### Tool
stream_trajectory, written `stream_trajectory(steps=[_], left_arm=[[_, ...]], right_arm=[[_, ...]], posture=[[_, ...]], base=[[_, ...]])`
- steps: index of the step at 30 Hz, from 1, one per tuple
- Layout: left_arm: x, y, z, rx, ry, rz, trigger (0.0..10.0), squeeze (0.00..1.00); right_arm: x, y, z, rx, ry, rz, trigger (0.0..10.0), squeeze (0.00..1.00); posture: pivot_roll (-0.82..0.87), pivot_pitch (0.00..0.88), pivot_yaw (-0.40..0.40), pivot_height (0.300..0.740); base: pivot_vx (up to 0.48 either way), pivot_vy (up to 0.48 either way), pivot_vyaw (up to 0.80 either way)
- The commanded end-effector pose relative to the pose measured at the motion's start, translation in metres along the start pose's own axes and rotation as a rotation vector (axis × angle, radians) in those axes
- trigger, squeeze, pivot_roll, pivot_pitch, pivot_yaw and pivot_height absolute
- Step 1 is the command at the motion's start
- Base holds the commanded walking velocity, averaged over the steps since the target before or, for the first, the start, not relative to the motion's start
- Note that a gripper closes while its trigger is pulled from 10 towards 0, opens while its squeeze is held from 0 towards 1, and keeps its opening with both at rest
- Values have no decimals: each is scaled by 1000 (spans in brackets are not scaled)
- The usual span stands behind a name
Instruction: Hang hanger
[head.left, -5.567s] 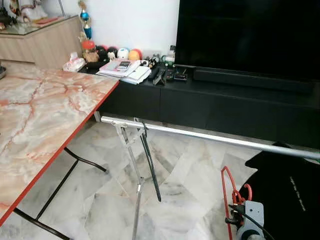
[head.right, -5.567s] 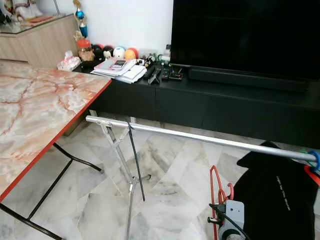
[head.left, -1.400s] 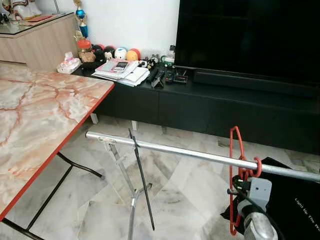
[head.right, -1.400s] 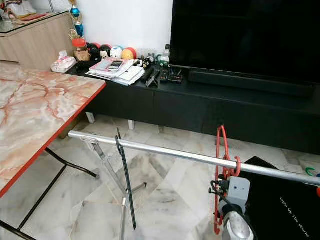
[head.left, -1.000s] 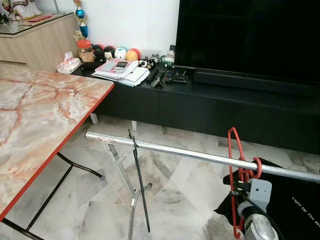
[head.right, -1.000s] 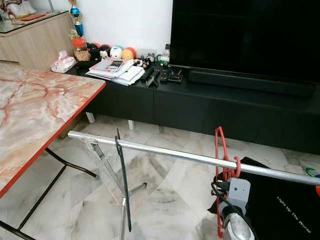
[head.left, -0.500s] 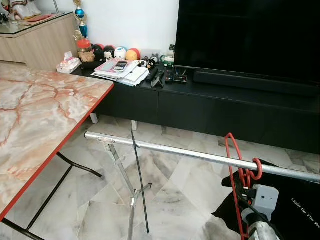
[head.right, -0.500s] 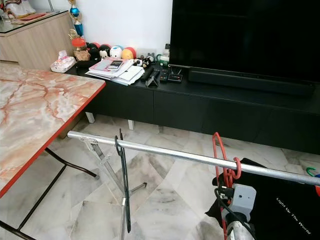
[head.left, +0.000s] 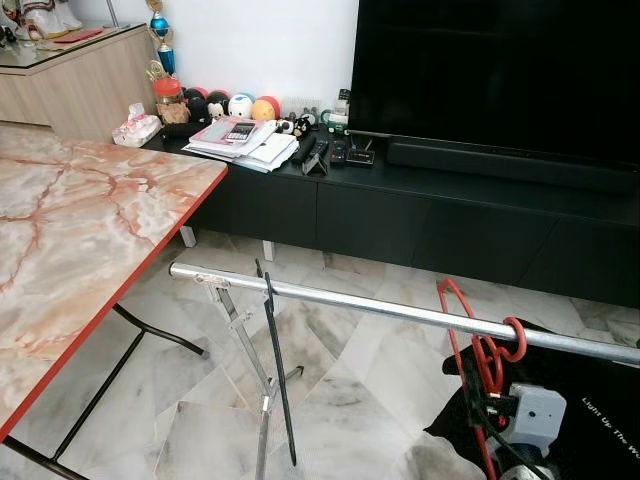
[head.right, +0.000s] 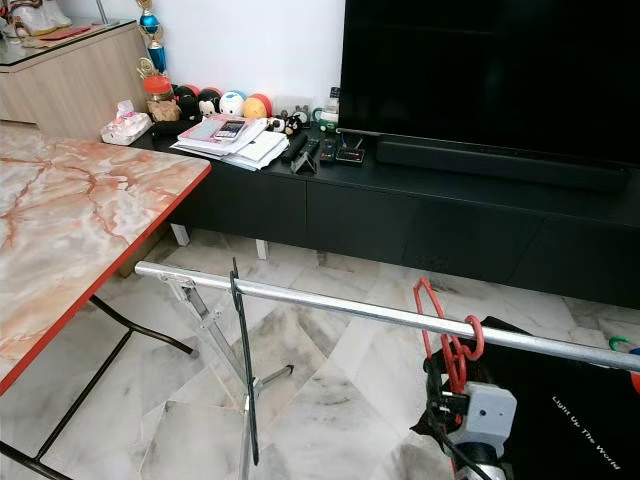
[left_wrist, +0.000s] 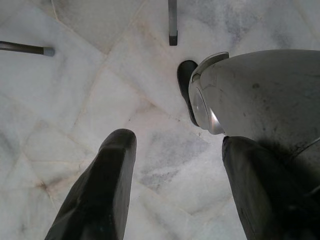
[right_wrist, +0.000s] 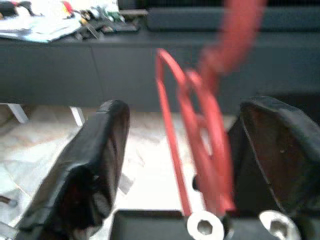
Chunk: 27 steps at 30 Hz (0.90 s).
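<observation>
A red hanger (head.left: 462, 330) hangs by its hook (head.left: 514, 339) on the silver rail (head.left: 350, 303), towards the rail's right end, its frame tilted left. Just below it is my right gripper (right_wrist: 185, 115), open; the hanger's red wires (right_wrist: 200, 150) pass between its fingers (right_wrist: 95, 160) without being pinched. My right wrist (head.left: 537, 417) sits low beneath the rail. A black hanger (head.left: 277, 370) hangs further left on the same rail. My left gripper (left_wrist: 175, 145) hangs open over the marble floor with nothing in it.
A marble-topped table (head.left: 80, 230) with a red edge stands on the left. A black TV cabinet (head.left: 400, 200) and a large TV (head.left: 500, 70) lie beyond the rail. A black garment (head.left: 590, 400) hangs at the rail's right end. The rail's folding legs (head.left: 250, 350) stand below.
My right gripper has risen to just below the rail and let go of the red hanger, which now hangs by its hook and has tipped left. The black hanger sways slightly.
</observation>
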<state>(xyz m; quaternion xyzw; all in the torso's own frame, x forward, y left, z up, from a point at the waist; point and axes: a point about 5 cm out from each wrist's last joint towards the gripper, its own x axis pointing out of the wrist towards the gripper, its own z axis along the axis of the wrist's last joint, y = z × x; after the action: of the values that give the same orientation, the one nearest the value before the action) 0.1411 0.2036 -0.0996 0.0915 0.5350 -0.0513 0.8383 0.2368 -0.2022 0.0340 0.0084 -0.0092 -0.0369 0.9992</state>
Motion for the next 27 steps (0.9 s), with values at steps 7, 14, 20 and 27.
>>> stream_trajectory(steps=[7,14,20,27], left_arm=[[1,-12,3,-3,-21,-43,10000,0],[0,-14,-7,-2,-14,-48,10000,0],[0,-13,-8,-1,-15,-50,10000,0],[-1,-13,-9,3,-15,-51,10000,0]], right_arm=[[-6,3,5,-33,-2,15,10000,0],[-2,4,7,-23,1,-6,10000,0],[-1,6,6,-16,3,-20,10000,0],[-3,9,3,-11,13,-27,10000,0]], posture=[[99,34,-48,740],[100,17,-39,740],[104,6,-36,740],[105,0,-31,740]], base=[[0,0,0],[0,0,0],[0,0,0],[-35,0,0]])
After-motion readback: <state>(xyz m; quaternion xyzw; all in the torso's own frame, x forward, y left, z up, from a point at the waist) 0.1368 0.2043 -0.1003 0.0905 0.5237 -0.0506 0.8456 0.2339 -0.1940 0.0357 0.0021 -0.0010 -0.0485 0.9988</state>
